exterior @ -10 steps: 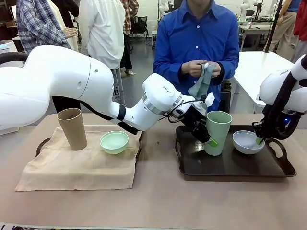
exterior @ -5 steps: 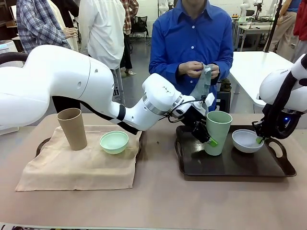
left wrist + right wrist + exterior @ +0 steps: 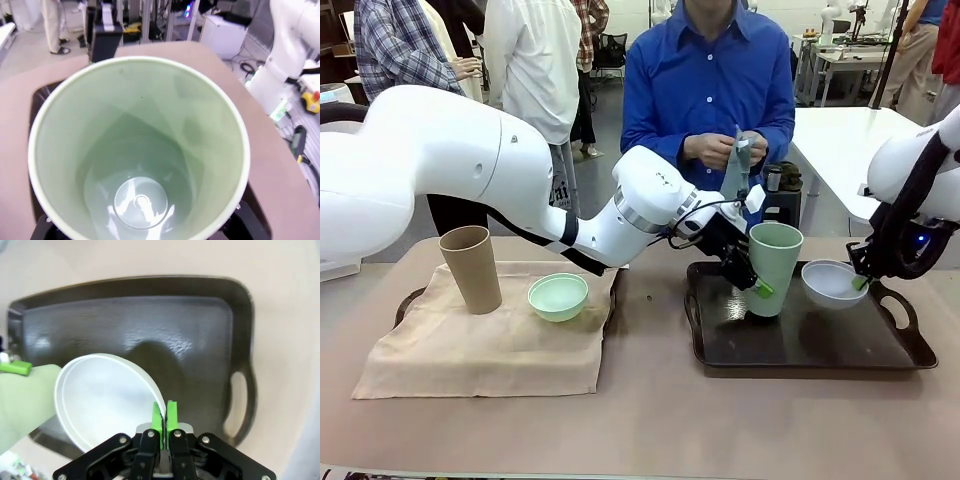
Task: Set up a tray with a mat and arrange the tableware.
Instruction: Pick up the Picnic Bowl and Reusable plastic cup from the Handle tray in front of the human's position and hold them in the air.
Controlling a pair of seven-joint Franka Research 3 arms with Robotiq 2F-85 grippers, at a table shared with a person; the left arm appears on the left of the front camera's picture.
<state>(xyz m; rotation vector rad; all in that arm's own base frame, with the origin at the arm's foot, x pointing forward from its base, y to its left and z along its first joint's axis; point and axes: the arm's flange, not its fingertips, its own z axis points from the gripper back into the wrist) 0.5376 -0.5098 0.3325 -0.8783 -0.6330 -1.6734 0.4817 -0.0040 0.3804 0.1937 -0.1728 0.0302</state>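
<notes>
Gripping the pale green cup (image 3: 774,268), left fingers (image 3: 761,291); right fingers (image 3: 164,418) pinch the white bowl (image 3: 102,397).

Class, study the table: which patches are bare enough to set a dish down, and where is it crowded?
Free: the front of the cloth before the tan cup and mint bowl; the dark tray's front half. Crowded: the tray's back, where the left claw grips the green cup and the right claw pinches the white bowl.

Front view: fixed, across the tabletop (image 3: 650,420) toward the person. Left wrist: close, straight down into the pale green cup (image 3: 137,150). Right wrist: close above the dark tray (image 3: 200,325); cup and tray shared with the front view.
</notes>
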